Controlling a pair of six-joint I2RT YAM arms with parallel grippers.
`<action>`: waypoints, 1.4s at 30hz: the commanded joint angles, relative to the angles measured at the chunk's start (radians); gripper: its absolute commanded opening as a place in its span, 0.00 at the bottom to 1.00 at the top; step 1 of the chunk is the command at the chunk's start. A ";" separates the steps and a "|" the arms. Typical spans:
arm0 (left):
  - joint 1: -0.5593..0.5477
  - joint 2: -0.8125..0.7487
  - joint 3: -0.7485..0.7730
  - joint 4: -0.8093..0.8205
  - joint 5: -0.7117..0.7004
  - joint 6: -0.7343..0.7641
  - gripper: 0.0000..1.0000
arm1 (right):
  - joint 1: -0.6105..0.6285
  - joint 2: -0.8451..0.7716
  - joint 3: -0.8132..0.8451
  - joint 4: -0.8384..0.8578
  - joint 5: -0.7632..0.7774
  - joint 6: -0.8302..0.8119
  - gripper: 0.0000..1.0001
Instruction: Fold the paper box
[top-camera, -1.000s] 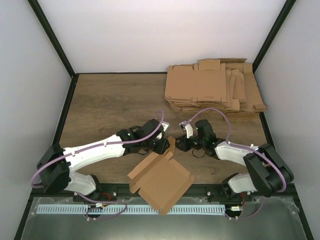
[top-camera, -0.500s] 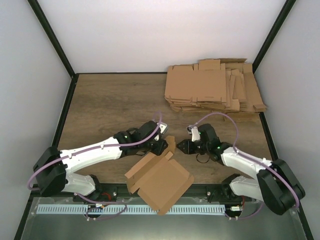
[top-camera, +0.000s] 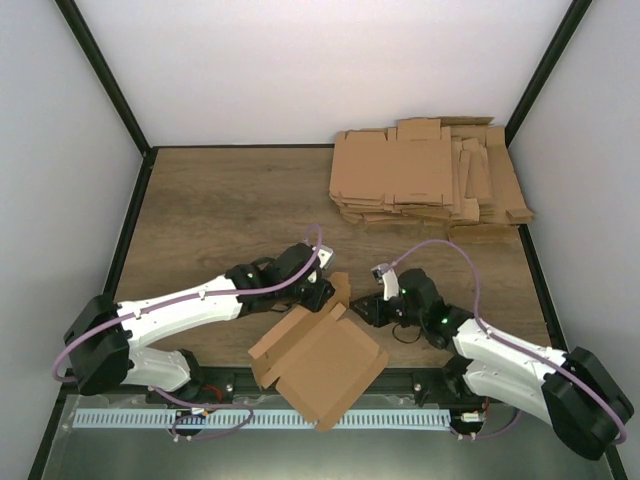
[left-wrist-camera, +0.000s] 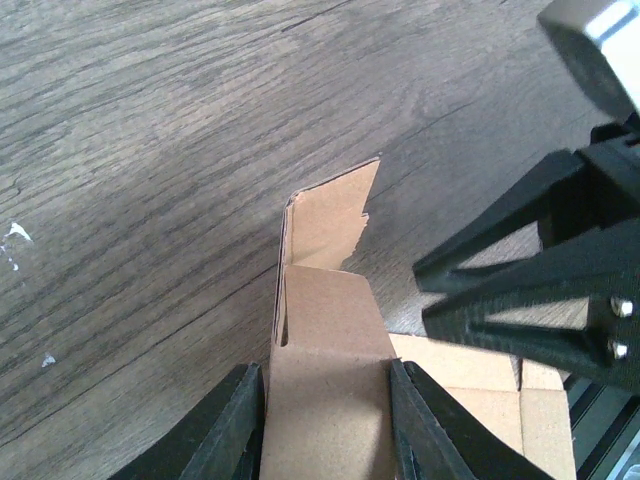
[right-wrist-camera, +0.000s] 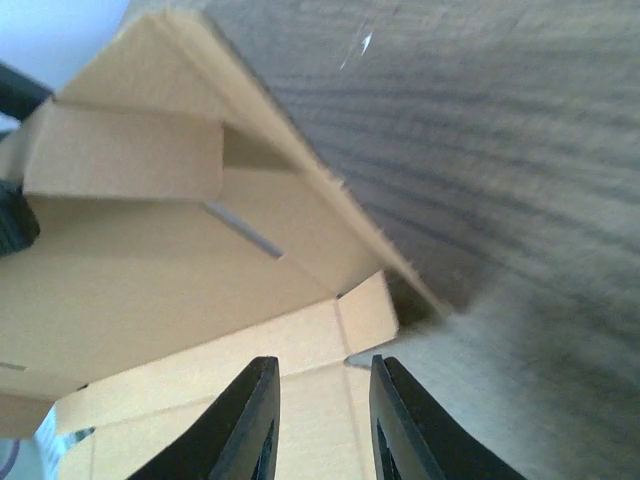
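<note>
The paper box (top-camera: 322, 362), a single brown creased sheet with raised flaps, lies at the table's near edge and hangs partly over it. My left gripper (top-camera: 327, 294) is shut on an upright flap at the box's far corner. In the left wrist view, its fingers (left-wrist-camera: 232, 432) press both sides of that flap (left-wrist-camera: 325, 330). My right gripper (top-camera: 367, 311) hovers just right of the same corner. Its jaws (right-wrist-camera: 322, 420) are open, with the box's panel (right-wrist-camera: 150, 260) beyond them and nothing pinched.
A pile of flat brown cardboard blanks (top-camera: 430, 185) lies at the back right of the wooden table (top-camera: 220, 210). Black frame posts and white walls surround the table. A slotted rail runs below the near edge.
The right arm has drawn back toward the near right and its jaws have widened, off the flap. The left gripper keeps its hold; the box has barely moved.
</note>
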 joint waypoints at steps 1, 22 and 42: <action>-0.014 -0.009 -0.021 -0.018 -0.014 -0.005 0.37 | 0.079 0.015 -0.006 0.008 0.014 0.086 0.28; -0.042 -0.012 -0.036 -0.007 -0.037 -0.030 0.37 | 0.134 0.249 -0.070 0.309 0.127 0.281 0.33; -0.051 -0.001 -0.032 -0.002 -0.042 -0.037 0.37 | 0.134 0.393 -0.027 0.419 0.111 0.237 0.20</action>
